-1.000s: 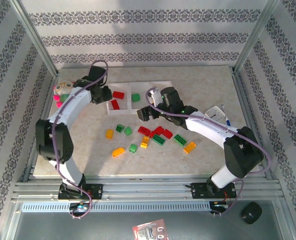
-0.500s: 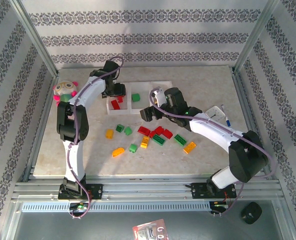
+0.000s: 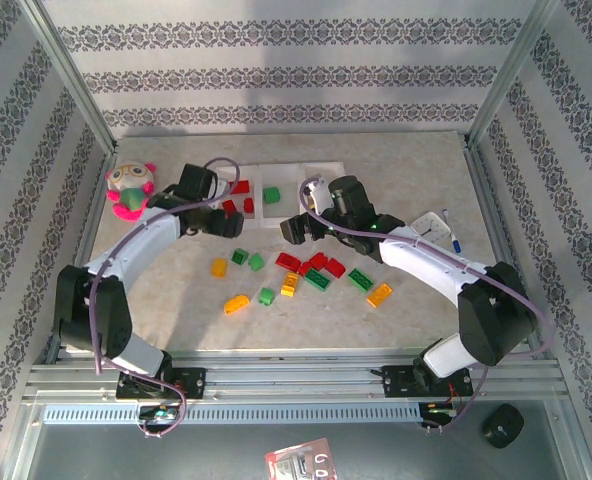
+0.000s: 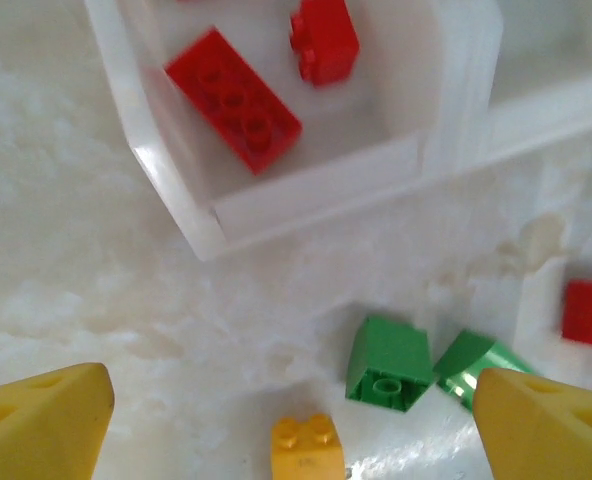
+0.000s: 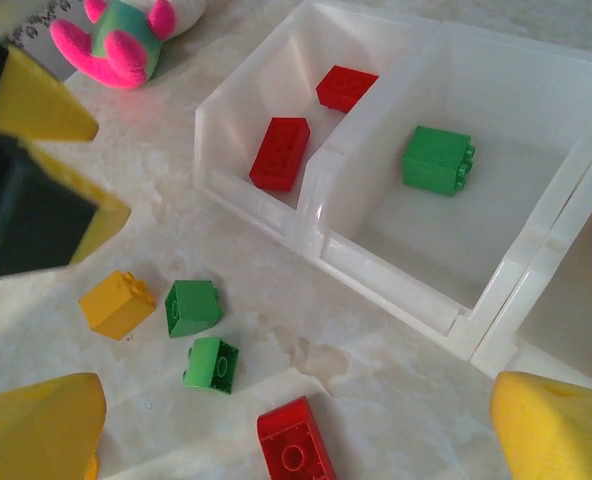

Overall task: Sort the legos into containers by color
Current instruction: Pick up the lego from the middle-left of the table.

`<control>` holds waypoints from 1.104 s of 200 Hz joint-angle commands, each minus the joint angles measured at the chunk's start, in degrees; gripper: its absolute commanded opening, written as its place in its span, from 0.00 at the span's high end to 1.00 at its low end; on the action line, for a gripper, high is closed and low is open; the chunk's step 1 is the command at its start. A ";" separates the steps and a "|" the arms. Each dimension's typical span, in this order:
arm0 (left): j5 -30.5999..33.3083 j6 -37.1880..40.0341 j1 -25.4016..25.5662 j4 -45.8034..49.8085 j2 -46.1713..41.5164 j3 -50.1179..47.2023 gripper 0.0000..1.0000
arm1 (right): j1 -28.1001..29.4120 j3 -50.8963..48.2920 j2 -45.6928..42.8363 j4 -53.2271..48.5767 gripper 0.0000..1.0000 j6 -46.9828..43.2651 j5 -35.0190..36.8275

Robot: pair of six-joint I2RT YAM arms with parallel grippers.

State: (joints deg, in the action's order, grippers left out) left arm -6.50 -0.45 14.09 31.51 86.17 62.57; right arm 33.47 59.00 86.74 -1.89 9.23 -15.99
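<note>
A red-and-white card (image 3: 298, 465) lies below the rail at 6 o'clock in the top view, and its print is too small to read. No brick or tray wall carries legible writing. The white tray (image 3: 276, 168) sits toward 12 o'clock on the marble surface (image 3: 416, 320), with the pink-and-green plush toy (image 3: 131, 190) at its 9 o'clock. The top view shows three red bricks (image 3: 241, 187) in the tray's left compartment and a green brick (image 3: 271, 195) in the middle one. The loose bricks (image 3: 316, 279), in red, green and yellow-orange, lie scattered on the surface at the tray's 6 o'clock. The left wrist view adds detail: the left fingers (image 4: 41, 420) are spread wide with nothing between them. They hang over the surface just off the tray's near-left corner, above two green bricks and a yellow-orange one (image 4: 306, 455). The right wrist view shows the right fingers (image 5: 36, 425) equally spread and empty, over the surface at 6 o'clock of the tray. It also shows two of the red bricks lying flat and the green one on its compartment's floor, clear of the far wall. A second ago the left arm reached over the left compartment, which then held two red bricks. It has since drawn back toward 6 o'clock, while the right arm has hardly shifted.
</note>
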 commanded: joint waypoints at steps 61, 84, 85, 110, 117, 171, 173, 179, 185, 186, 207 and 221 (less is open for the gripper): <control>1.37 6.27 2.25 1.94 7.13 -5.00 0.10 | -0.18 0.06 1.06 0.31 0.02 1.11 -0.53; 1.73 4.58 2.51 4.98 10.72 -3.27 0.14 | -0.10 -0.26 0.81 0.13 0.02 1.10 -0.23; 1.79 4.49 2.47 5.11 10.83 -3.17 0.15 | -0.13 -0.27 0.85 0.13 0.02 1.07 -0.21; 2.24 3.03 2.61 7.38 13.11 -1.92 0.29 | -0.08 -0.51 0.85 -0.03 0.02 1.07 0.01; 2.16 2.68 2.59 7.55 13.32 -1.80 0.36 | -0.08 -0.52 0.80 -0.08 0.02 1.06 0.06; 2.59 -0.67 2.90 7.46 10.25 -1.98 0.69 | -0.08 0.42 0.55 -1.58 0.02 0.83 0.13; 2.51 -0.86 2.93 7.35 9.96 -2.00 0.70 | -0.08 0.48 0.45 -1.61 0.02 0.80 0.25; 2.25 -1.25 3.18 6.98 9.20 -2.09 0.71 | -0.09 0.35 0.06 -1.76 0.02 0.73 0.56; 2.02 -1.81 3.38 6.61 8.50 -2.10 0.72 | -0.10 0.19 -0.24 -1.89 0.02 0.69 1.11; 2.02 -1.91 3.43 6.54 8.41 -2.10 0.72 | -0.09 0.21 -0.29 -1.89 0.02 0.69 1.21; 0.46 -2.52 5.40 5.52 6.40 -1.49 0.73 | -0.49 -0.19 -1.46 -2.45 0.02 0.44 2.03; 0.34 -2.02 7.25 3.60 5.22 -1.29 0.75 | -0.82 -0.71 -2.58 -2.58 0.02 0.19 1.92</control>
State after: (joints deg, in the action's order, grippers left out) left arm -4.95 -1.41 18.20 36.64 94.39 59.77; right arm 33.47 58.81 87.59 -3.44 10.07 -15.25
